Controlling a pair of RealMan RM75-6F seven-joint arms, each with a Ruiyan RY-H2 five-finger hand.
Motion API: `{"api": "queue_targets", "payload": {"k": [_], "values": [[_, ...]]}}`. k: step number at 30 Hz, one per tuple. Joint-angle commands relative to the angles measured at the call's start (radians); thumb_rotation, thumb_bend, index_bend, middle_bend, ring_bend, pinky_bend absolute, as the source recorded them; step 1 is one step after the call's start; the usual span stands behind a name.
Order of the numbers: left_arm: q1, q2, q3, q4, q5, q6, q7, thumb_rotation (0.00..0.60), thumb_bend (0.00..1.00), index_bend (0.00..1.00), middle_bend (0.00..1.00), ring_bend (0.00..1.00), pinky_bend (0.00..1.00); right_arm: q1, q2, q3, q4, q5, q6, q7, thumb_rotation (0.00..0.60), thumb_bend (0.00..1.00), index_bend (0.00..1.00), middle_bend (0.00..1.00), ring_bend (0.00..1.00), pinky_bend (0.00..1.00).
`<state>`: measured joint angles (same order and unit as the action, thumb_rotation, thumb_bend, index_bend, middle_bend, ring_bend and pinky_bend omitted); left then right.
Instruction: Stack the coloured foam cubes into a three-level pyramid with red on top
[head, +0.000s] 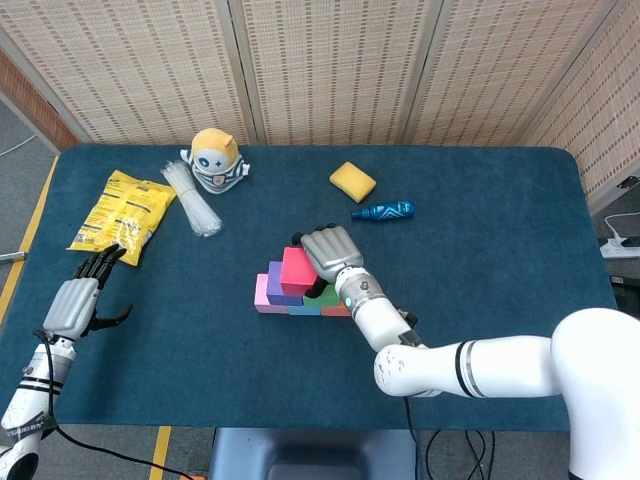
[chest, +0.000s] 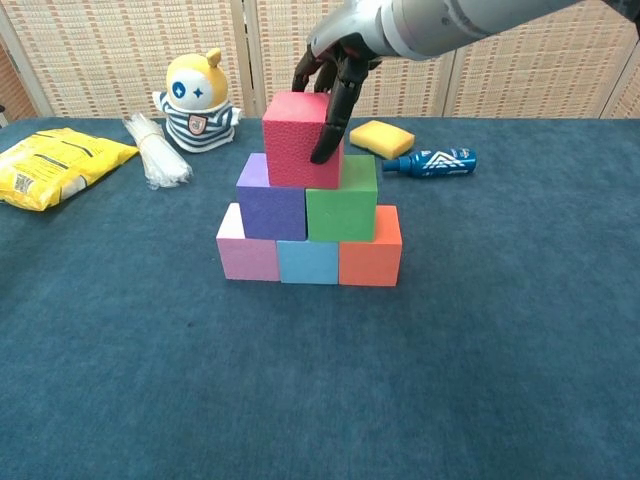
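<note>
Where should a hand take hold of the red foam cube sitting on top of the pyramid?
Grip the red foam cube by its two opposite vertical faces, coming from above. Those flat sides stand free over the purple foam cube and green foam cube.

My right hand (chest: 335, 62) has a silvery, metallic-looking back and dark matt fingers (chest: 327, 130); the forearm shell is glossy white plastic. Red cube (chest: 299, 139): matt foam, finely pitted, rough-grained. Purple cube (chest: 270, 209), green cube (chest: 342, 211), orange cube (chest: 369, 259): same dull foam texture. Table cover (chest: 320, 380): blue cloth, short nap, matt. Yellow bag (chest: 52, 164): shiny, crinkled film. Sponge (chest: 381, 137): porous, matt. Wall panels (head: 330, 60): woven, reed-like texture.
</note>
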<state>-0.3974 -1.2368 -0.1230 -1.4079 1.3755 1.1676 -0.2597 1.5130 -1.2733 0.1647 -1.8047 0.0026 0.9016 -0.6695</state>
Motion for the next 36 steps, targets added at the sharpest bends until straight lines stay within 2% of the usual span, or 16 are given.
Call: {"api": "queue_targets", "payload": {"k": [1, 5, 9, 11, 14, 17, 24, 26, 27, 30, 36], "values": [[0.000, 0.000, 0.001, 0.001, 0.001, 0.000, -0.001, 0.600, 0.34, 0.05, 0.00, 0.00, 0.11, -0.001, -0.002, 0.001, -0.001, -0.001, 0.002, -0.003, 0.600, 0.25, 0.29, 0.42, 0.28, 0.26], [-0.001, 0.000, 0.001, 0.001, 0.001, -0.003, 0.002, 0.600, 0.34, 0.05, 0.00, 0.00, 0.11, -0.004, -0.001, 0.004, -0.010, -0.001, 0.005, -0.006, 0.600, 0.25, 0.23, 0.40, 0.26, 0.25], [-0.005, 0.000, 0.001, 0.002, 0.003, -0.007, 0.003, 0.600, 0.34, 0.04, 0.00, 0.00, 0.10, -0.010, 0.013, 0.007, -0.025, -0.002, 0.001, -0.006, 0.600, 0.25, 0.05, 0.33, 0.19, 0.21], [-0.009, 0.004, -0.001, -0.001, 0.004, -0.011, -0.001, 0.600, 0.34, 0.04, 0.00, 0.00, 0.10, -0.018, 0.028, 0.011, -0.041, -0.011, -0.002, 0.003, 0.600, 0.25, 0.00, 0.27, 0.14, 0.19], [-0.016, 0.010, -0.004, -0.005, 0.005, -0.016, 0.005, 0.600, 0.34, 0.05, 0.00, 0.00, 0.10, -0.037, 0.055, 0.017, -0.070, -0.035, 0.000, 0.021, 0.600, 0.25, 0.00, 0.20, 0.06, 0.17], [-0.020, 0.014, -0.006, -0.013, 0.004, -0.019, 0.015, 0.600, 0.34, 0.04, 0.00, 0.00, 0.10, -0.066, 0.092, 0.025, -0.105, -0.067, 0.004, 0.051, 0.600, 0.25, 0.00, 0.16, 0.04, 0.16], [-0.026, 0.018, -0.006, -0.019, -0.005, -0.036, 0.022, 0.600, 0.34, 0.06, 0.00, 0.00, 0.10, -0.135, 0.165, 0.031, -0.156, -0.137, 0.000, 0.118, 0.600, 0.25, 0.00, 0.15, 0.03, 0.16], [-0.030, 0.017, -0.006, -0.018, -0.013, -0.048, 0.021, 0.600, 0.34, 0.09, 0.00, 0.00, 0.10, -0.183, 0.202, 0.025, -0.169, -0.168, 0.003, 0.162, 0.600, 0.25, 0.00, 0.15, 0.03, 0.16], [-0.037, 0.013, -0.004, -0.006, -0.026, -0.073, 0.023, 0.600, 0.34, 0.10, 0.00, 0.00, 0.10, -0.240, 0.231, 0.002, -0.168, -0.185, -0.007, 0.208, 0.600, 0.25, 0.00, 0.15, 0.03, 0.16], [-0.053, 0.008, 0.001, 0.004, -0.035, -0.113, 0.028, 0.600, 0.34, 0.12, 0.00, 0.00, 0.10, -0.308, 0.246, -0.019, -0.138, -0.249, -0.071, 0.270, 0.600, 0.25, 0.00, 0.15, 0.03, 0.16], [-0.084, -0.014, 0.009, 0.012, -0.037, -0.168, 0.049, 0.600, 0.34, 0.14, 0.00, 0.00, 0.10, -0.389, 0.207, -0.045, -0.046, -0.353, -0.139, 0.351, 0.600, 0.24, 0.00, 0.15, 0.03, 0.16]]}}
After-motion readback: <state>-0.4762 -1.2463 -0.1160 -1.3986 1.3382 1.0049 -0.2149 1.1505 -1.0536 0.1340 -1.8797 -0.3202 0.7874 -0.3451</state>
